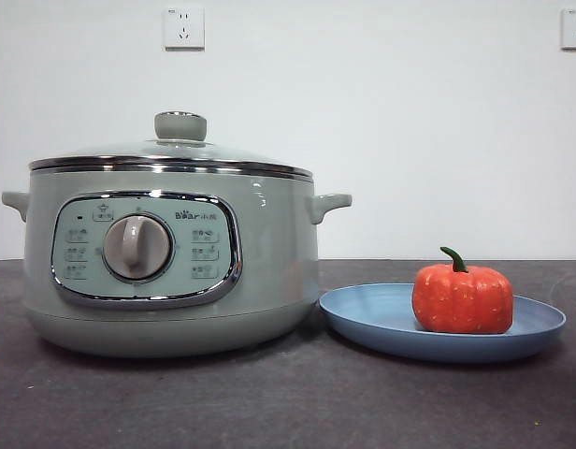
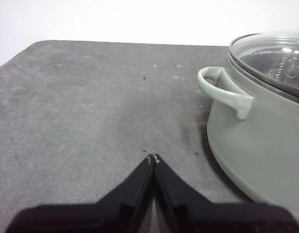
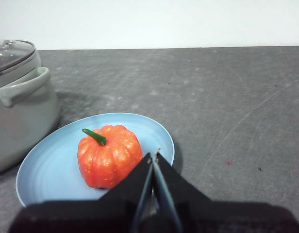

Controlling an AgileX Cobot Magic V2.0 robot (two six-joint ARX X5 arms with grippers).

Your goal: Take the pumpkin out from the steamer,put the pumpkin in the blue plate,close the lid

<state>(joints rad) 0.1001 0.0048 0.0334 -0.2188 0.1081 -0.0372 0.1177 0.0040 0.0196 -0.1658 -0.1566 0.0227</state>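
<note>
Looks finished, judging by how things lie: pumpkin (image 1: 462, 298) out of the pot and sitting upright in the blue plate (image 1: 363, 318), toward its right half; glass lid (image 1: 171, 155) down on the steamer (image 1: 269, 281), steel rim seated level all round the chrome edge, sage-green knob (image 1: 180, 125) on top. Nothing obviously left to do.

Steamer on the left of the dark table (image 1: 269, 412), control panel and round dial (image 1: 136, 247) facing near; plate just beside it on the right, rim close under the right side handle (image 1: 327, 203), touching or not impossible to tell.

Pumpkin glossy orange-red with faint pale speckles, ribbed sides, curved dark green stem leaning left. Whole, undented, resting flat on its base.

Left gripper (image 2: 153, 158) pinched fully closed, tips touching, holding nothing, hovering over bare table left of the steamer's left handle (image 2: 222, 90). Right gripper (image 3: 154, 155) likewise closed tight and empty, poised above the near right rim of the plate, just beside the pumpkin without touching it.
</note>
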